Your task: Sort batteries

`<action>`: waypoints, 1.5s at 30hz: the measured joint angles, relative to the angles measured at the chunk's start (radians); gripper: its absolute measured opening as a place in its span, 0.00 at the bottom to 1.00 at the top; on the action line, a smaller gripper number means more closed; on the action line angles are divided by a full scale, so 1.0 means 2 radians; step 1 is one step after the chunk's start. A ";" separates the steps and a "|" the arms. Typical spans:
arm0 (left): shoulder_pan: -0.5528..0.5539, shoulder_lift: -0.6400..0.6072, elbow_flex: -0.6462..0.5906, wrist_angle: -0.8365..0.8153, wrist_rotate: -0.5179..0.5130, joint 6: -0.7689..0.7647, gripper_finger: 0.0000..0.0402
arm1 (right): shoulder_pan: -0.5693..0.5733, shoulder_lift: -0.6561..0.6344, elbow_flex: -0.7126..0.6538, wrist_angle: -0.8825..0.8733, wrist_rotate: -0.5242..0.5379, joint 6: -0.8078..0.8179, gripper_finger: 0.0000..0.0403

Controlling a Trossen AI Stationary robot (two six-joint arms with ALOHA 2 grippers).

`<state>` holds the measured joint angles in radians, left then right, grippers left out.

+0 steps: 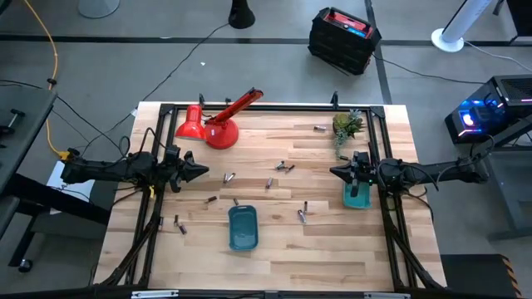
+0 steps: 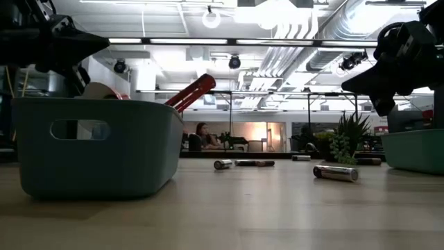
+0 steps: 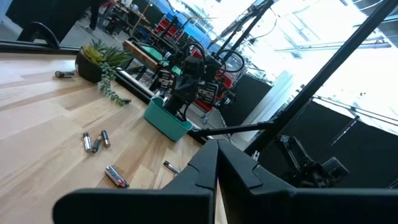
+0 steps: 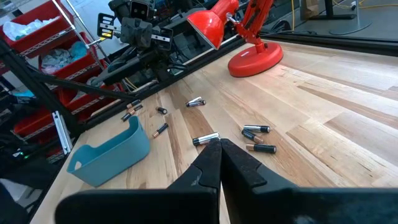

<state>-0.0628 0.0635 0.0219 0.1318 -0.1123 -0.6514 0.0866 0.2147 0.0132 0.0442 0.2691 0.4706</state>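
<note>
Several small dark batteries with silvery ends lie scattered on the wooden table, e.g. [image 1: 229,177], [image 1: 268,183], [image 1: 301,216], [image 1: 179,223], [image 4: 206,138], [image 3: 116,176]. One teal tray [image 1: 243,227] stands near the table's near edge. A second teal tray [image 1: 357,193] stands at the right, partly under the right arm. My left gripper [image 1: 202,172] [image 3: 216,147] hovers shut above the left part of the table and points right. My right gripper [image 1: 336,172] [image 4: 220,142] hovers shut beside the right tray and points left. Neither holds anything.
A red desk lamp [image 1: 218,126] stands at the far left of the table, and a small potted plant [image 1: 347,125] at the far right. A black frame [image 1: 274,107] runs along the table's edges. The big near tray [image 2: 97,146] fills the low view's left.
</note>
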 joint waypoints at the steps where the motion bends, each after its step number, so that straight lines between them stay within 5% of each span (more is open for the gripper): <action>1: 0.000 0.000 0.000 0.000 0.000 0.000 0.00 | 0.000 0.000 0.000 0.000 0.000 0.000 0.00; 19: 0.000 0.000 0.000 0.000 0.000 0.000 0.00 | 0.000 0.000 0.000 0.000 0.000 0.000 0.00; 28: 0.001 0.010 0.000 0.073 -0.073 -0.052 0.00 | 0.000 0.000 0.000 0.000 0.000 0.000 0.00; 33: 0.006 0.097 0.007 0.212 -0.132 -0.031 0.00 | 0.000 0.000 0.000 0.000 0.000 0.000 0.00; 36: 0.018 0.180 0.051 0.220 -0.142 -0.007 0.00 | 0.000 0.000 0.000 0.000 0.000 0.000 0.00; 45: 0.025 0.419 0.288 0.150 -0.041 0.111 0.00 | -0.001 0.000 0.000 0.001 0.005 0.000 0.00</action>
<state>-0.0124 0.9016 0.5979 0.4313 -0.1946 -0.4303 0.0838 0.2146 0.0132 0.0462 0.2797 0.4702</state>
